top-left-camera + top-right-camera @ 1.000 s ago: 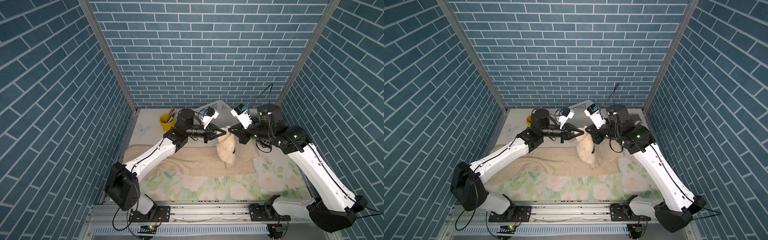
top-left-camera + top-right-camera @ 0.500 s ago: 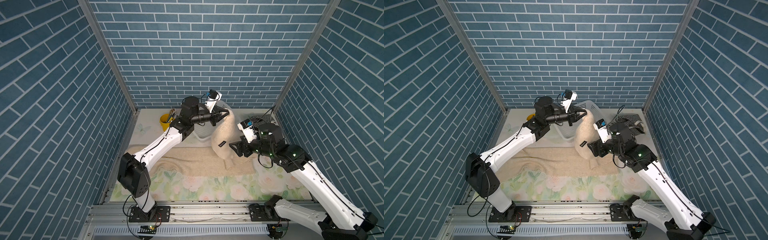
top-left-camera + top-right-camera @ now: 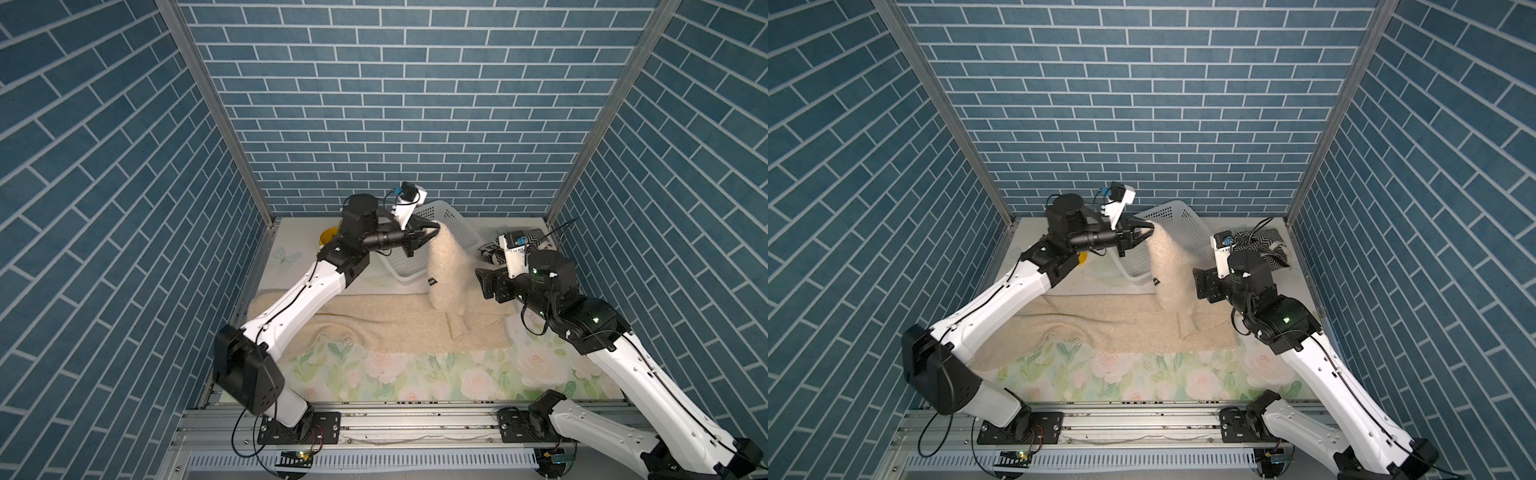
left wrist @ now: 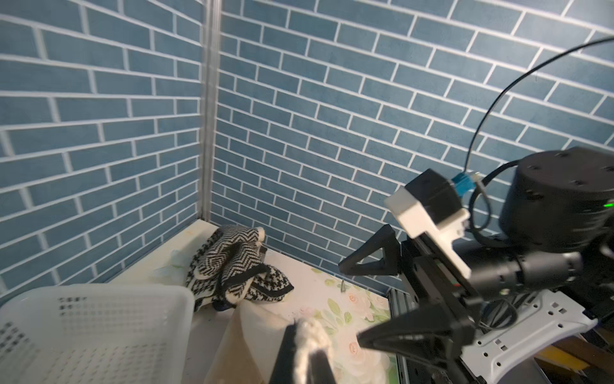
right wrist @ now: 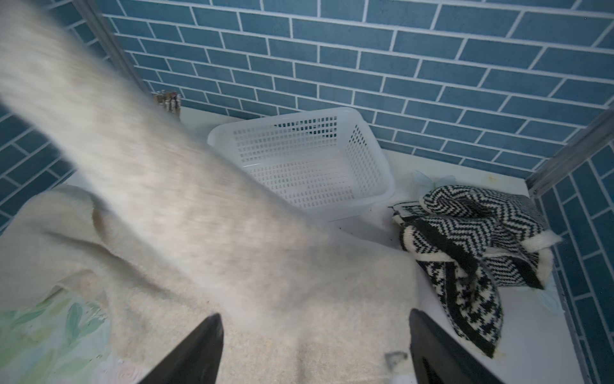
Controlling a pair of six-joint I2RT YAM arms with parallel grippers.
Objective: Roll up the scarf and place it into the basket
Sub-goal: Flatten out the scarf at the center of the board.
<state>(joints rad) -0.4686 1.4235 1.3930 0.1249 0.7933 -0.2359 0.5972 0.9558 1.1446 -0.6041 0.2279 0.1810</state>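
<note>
Along the bottom of the frame runs a metal rail (image 3: pixel 415 419). Above it lies the floral tabletop (image 3: pixel 415 374), with the cream scarf (image 3: pixel 395 320) sprawled across centre. The left gripper (image 3: pixel 432 230) pinches its lifted end before the white basket (image 3: pixel 457 224), upper centre. The right gripper (image 3: pixel 487 284) gapes empty. Blue brick walls (image 3: pixel 395 124) close in behind.

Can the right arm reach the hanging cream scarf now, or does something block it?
Probably yes. The right claw is open and faces the scarf, which hangs from the shut left claw; nothing stands between them.

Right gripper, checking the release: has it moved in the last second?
Yes. The right gripper moved to the right and sank a little.
</note>
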